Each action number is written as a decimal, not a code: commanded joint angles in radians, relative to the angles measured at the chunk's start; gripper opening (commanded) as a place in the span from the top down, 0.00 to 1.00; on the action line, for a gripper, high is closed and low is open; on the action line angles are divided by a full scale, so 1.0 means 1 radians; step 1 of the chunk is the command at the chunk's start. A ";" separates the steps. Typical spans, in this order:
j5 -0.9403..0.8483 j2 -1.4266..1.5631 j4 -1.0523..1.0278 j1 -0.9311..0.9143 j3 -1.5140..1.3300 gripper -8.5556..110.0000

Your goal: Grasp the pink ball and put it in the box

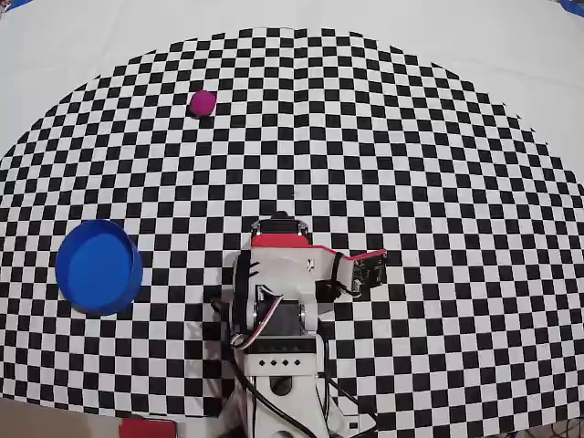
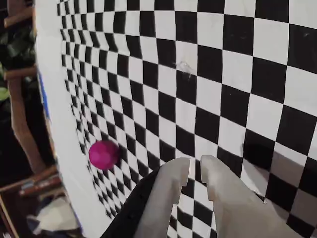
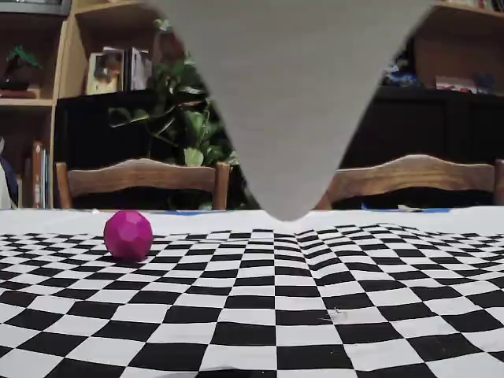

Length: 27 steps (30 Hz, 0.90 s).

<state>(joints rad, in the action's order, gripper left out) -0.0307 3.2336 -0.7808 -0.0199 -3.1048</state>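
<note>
The pink ball (image 1: 202,103) lies alone on the checkered cloth at the far left in the overhead view. It also shows in the wrist view as the ball (image 2: 103,153), left of the fingers, and low in the fixed view as the ball (image 3: 128,235). The box, a round blue tub (image 1: 99,267), stands at the left, closer to the arm's base. The arm (image 1: 283,274) is folded over its base at the near edge, far from both. My gripper (image 2: 195,166) is shut, only a thin slit between its pale fingers (image 2: 168,193), and it holds nothing.
A flat red rectangle (image 1: 146,427) lies at the near edge, left of the base. A grey blurred wedge (image 3: 287,102) hangs down in the fixed view. Behind the table stand wooden chairs (image 3: 142,177), shelves and a plant (image 3: 177,118).
</note>
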 commanded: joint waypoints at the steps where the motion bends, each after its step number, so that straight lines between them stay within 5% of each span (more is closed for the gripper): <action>1: -0.003 -0.005 0.046 -0.011 -0.008 0.93; 27: -0.003 -0.038 0.568 -0.018 -0.008 0.93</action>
<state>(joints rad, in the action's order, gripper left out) -0.0307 3.2014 -0.2669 -0.0276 -3.1048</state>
